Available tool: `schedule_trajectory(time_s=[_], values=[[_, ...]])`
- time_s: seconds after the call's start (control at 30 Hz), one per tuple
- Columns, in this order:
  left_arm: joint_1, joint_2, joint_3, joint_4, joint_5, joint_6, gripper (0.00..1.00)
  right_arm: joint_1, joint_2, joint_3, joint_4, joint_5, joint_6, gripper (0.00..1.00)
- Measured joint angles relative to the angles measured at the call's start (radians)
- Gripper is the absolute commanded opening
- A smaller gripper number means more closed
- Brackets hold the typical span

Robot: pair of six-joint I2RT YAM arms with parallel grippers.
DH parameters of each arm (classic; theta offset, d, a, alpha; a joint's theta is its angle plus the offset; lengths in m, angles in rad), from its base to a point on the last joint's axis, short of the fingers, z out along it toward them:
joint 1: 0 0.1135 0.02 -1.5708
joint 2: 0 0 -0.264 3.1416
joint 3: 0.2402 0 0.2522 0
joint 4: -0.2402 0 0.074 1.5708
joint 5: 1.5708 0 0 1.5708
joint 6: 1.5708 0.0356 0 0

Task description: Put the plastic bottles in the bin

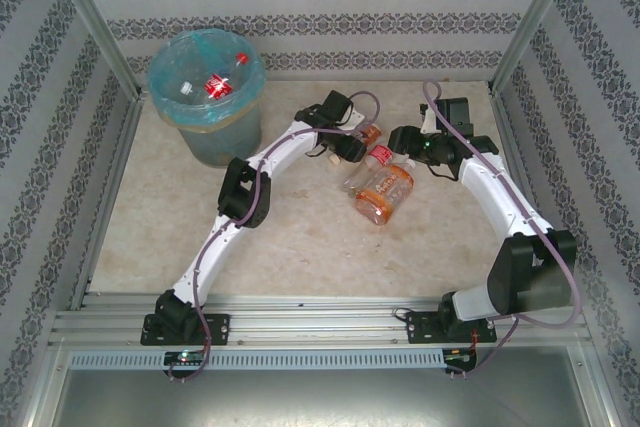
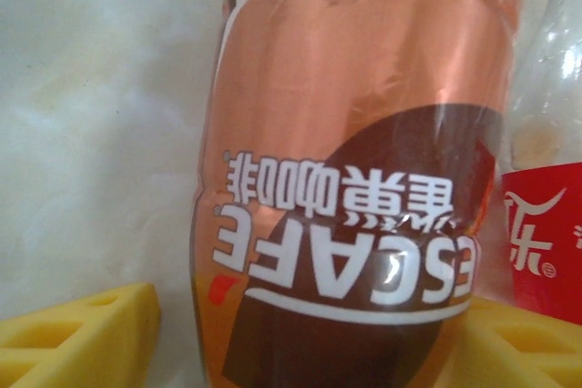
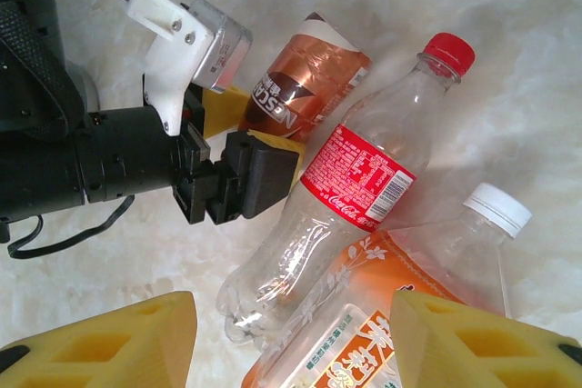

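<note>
My left gripper (image 2: 309, 338) is open around a copper-coloured coffee bottle (image 2: 364, 134), its yellow fingers (image 2: 82, 333) on either side of the label. From the right wrist view that bottle (image 3: 305, 79) lies on the table in the open left gripper (image 3: 264, 120). Beside it lie a clear cola bottle (image 3: 355, 188) with a red cap and an orange-labelled tea bottle (image 3: 400, 288) with a white cap. My right gripper (image 3: 291, 343) stands open well above the table, near these two. The bin (image 1: 205, 87) stands at the far left with a red-labelled bottle (image 1: 218, 84) inside.
The bottles lie in a cluster (image 1: 380, 177) at mid-table between the two grippers. Patterned walls and metal posts close the table on three sides. Bare tabletop (image 1: 300, 247) runs between the cluster and the arm bases.
</note>
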Motion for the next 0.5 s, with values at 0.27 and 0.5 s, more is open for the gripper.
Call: schedule_trajectory(time_s=[0.27, 0.5], values=[[-0.007, 0.011, 0.021, -0.019, -0.037, 0.034, 0.69, 0.000, 0.002, 0.000, 0.000, 0.000, -0.003, 0.60], [-0.006, 0.011, 0.021, -0.021, -0.046, 0.045, 0.64, 0.000, 0.002, 0.000, 0.000, 0.000, -0.003, 0.60]])
